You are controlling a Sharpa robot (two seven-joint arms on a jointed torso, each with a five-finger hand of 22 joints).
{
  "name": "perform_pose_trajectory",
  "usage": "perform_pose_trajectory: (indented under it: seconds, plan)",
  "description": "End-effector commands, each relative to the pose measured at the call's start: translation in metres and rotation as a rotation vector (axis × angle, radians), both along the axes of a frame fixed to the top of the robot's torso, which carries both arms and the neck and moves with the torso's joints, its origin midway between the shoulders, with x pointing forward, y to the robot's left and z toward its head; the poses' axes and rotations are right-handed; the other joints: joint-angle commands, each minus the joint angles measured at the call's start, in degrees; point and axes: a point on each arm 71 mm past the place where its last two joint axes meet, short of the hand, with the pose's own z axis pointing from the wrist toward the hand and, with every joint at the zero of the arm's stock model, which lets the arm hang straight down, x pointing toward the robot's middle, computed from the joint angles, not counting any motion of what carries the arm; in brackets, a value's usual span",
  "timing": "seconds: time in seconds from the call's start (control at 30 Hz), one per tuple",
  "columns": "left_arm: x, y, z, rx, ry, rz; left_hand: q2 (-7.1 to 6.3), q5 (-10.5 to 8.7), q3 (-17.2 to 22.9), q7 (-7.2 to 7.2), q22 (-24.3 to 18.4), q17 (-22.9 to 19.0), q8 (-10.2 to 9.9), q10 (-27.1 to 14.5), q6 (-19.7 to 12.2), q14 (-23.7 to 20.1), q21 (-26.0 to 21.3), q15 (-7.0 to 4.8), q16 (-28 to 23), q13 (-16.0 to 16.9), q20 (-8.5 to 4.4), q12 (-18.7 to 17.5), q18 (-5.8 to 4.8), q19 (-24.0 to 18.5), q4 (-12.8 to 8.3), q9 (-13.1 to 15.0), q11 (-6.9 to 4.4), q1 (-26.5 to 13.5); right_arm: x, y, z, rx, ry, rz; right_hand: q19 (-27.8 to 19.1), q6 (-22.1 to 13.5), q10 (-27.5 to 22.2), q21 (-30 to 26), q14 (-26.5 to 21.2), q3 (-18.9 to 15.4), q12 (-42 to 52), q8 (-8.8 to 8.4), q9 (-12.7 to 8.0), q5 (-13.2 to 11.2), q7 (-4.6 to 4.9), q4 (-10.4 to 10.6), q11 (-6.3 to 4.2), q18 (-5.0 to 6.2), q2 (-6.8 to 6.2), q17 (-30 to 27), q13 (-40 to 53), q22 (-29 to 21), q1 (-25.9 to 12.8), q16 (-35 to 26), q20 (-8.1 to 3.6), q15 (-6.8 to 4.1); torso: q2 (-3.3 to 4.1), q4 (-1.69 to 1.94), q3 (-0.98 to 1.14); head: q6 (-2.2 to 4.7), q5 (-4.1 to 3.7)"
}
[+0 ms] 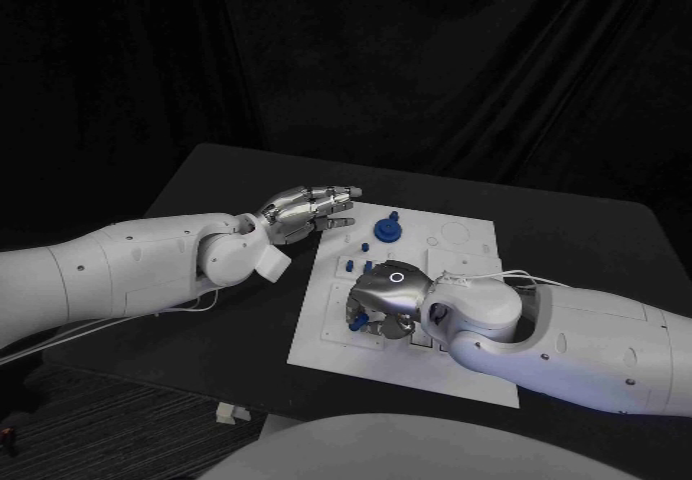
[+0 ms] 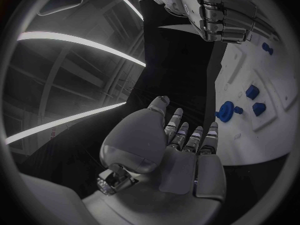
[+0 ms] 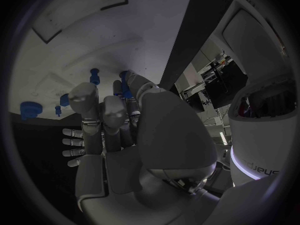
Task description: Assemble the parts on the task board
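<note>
We see left hand [image 1: 307,212] released, fingers apart, hovering at task board [image 1: 462,262] far-left corner. Round blue part [image 1: 387,230] stands on board nearby, small blue parts [image 1: 355,266] beside it. Right hand [image 1: 384,300] lowered over board middle, blue piece by fingers; grasp we cannot tell. We judge assembly mid-way. Black table [image 1: 216,180], dark curtain behind.

The task board [image 1: 462,250] lies in the middle of the table [image 1: 216,180]. The left hand [image 1: 306,212] hovers just beside the board's far left corner, near a round part [image 1: 387,230] on the board. The right hand [image 1: 387,297] is over the board's near middle, with small parts [image 1: 356,265] just behind it.
</note>
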Motion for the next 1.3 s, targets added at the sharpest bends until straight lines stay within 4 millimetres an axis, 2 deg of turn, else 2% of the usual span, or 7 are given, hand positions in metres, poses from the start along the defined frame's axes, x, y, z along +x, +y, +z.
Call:
perform_pose_trajectory:
  seconds: [0.03,0.33,0.6,0.83,1.07,1.2,1.3]
  plan:
    - [-0.0008,-0.002,0.0003,-0.019,0.001,-0.011,0.22,0.2,-0.02,0.12,-0.05,0.07,-0.23,-0.22,-0.05,0.12,0.16,0.44,0.13,0.0,0.0,-0.31,-1.08,0.34,-0.24,-0.01,0.16,0.18,-0.0022,0.0012,-0.002,-0.025,-0.009,0.003,-0.39,0.68,1.58,-0.26,-0.35,0.02,-0.22,0.1,0.15,0.18,-0.05,-0.2,-1.22,0.23,-0.01,-0.06,0.13,5.8,0.22,-0.28,-0.15,-0.1,-0.04,-0.02,0.02,-0.01,0.14]
    - [-0.0006,-0.0015,-0.0006,-0.017,0.003,-0.011,0.27,0.2,0.02,0.14,-0.07,0.07,-0.25,-0.23,-0.07,0.12,0.15,0.46,0.13,0.0,0.01,-0.32,-1.09,0.32,-0.3,-0.01,0.18,0.12,-0.0032,0.0031,-0.0014,-0.02,-0.01,0.013,-0.33,4.14,2.7,0.01,-0.19,-0.23,0.12,1.46,1.21,0.85,-0.89,0.13,-1.95,0.25,0.68,0.25,0.49,5.88,-0.75,-0.12,-0.43,-0.6,0.03,0.05,0.03,-0.01,0.12]
    - [-0.001,-0.0015,-0.0011,-0.016,0.006,-0.012,0.32,0.15,0.03,0.15,-0.06,0.07,-0.26,-0.24,-0.08,0.1,0.16,0.48,0.12,0.0,0.01,-0.31,-1.1,0.33,-0.31,-0.01,0.21,0.02,-0.0036,0.0049,-0.0032,-0.046,-0.001,0.014,-0.66,2.86,0.92,-1.22,-0.4,-0.26,-0.83,0.15,1.03,2.71,-0.66,1.01,-1.39,0.31,2.09,-0.26,0.25,5.62,-2.45,-0.65,-0.34,-0.25,0.03,-0.01,0.02,-0.01,0.11]
    - [-0.0012,-0.0018,-0.0013,-0.016,0.007,-0.013,0.4,0.03,0.03,0.18,-0.07,0.07,-0.28,-0.24,-0.1,0.09,0.16,0.49,0.11,0.01,0.01,-0.29,-1.11,0.33,-0.28,-0.01,0.25,-0.17,-0.0035,0.0057,-0.0047,-0.066,0.006,0.013,-0.95,2.34,0.01,-1.96,-0.64,-0.26,-1.11,-0.41,0.92,3.6,-0.46,1.12,-1.07,0.38,2.45,-0.48,0.19,5.48,-3.02,-0.89,-0.11,0.05,0.0,-0.05,0.01,-0.01,0.38]
    - [-0.0009,-0.0023,-0.0018,-0.015,0.009,-0.016,0.4,0.03,0.03,0.18,-0.07,0.07,-0.28,-0.24,-0.1,0.09,0.16,0.49,0.11,0.01,0.01,-0.29,-1.11,0.33,-0.28,-0.01,0.25,-0.17,-0.0032,0.0068,-0.0051,-0.072,0.006,0.009,-1.24,0.54,-1.17,-2.69,-0.93,-0.43,-1.37,-1.7,0.48,3.48,0.08,1.19,-0.59,0.45,2.12,-0.75,0.16,5.35,-3.72,-1.16,0.19,0.42,0.03,0.01,0.0,-0.01,0.26]
    - [-0.001,-0.0028,-0.0022,-0.015,0.011,-0.018,0.45,-0.04,0.03,0.2,-0.09,0.07,-0.31,-0.26,-0.14,0.09,0.15,0.51,0.11,0.0,0.01,-0.33,-1.13,0.3,-0.26,-0.02,0.27,-0.33,-0.0028,0.0073,-0.0051,-0.07,0.005,0.007,-1.38,-2.4,-1.76,-2.98,-1.08,-0.48,-1.31,-2.76,-0.32,2.73,0.91,1.31,-0.1,0.46,1.39,-0.77,0.23,5.31,-4.29,-1.17,0.51,0.82,0.07,0.02,-0.01,-0.01,0.24]
    - [-0.001,-0.0027,-0.0025,-0.014,0.012,-0.018,0.45,-0.04,0.03,0.2,-0.09,0.07,-0.31,-0.26,-0.14,0.09,0.15,0.51,0.11,0.0,0.01,-0.33,-1.13,0.3,-0.26,-0.02,0.27,-0.33,-0.0026,0.0074,-0.005,-0.068,0.003,0.006,-1.48,-4.56,-2.49,-3.25,-1.19,-0.51,-1.36,-2.68,-0.92,2.09,0.89,1.48,-0.11,0.56,0.61,-0.72,0.24,5.27,-4.85,-1.12,0.66,0.86,0.05,-0.01,-0.02,-0.01,0.26]
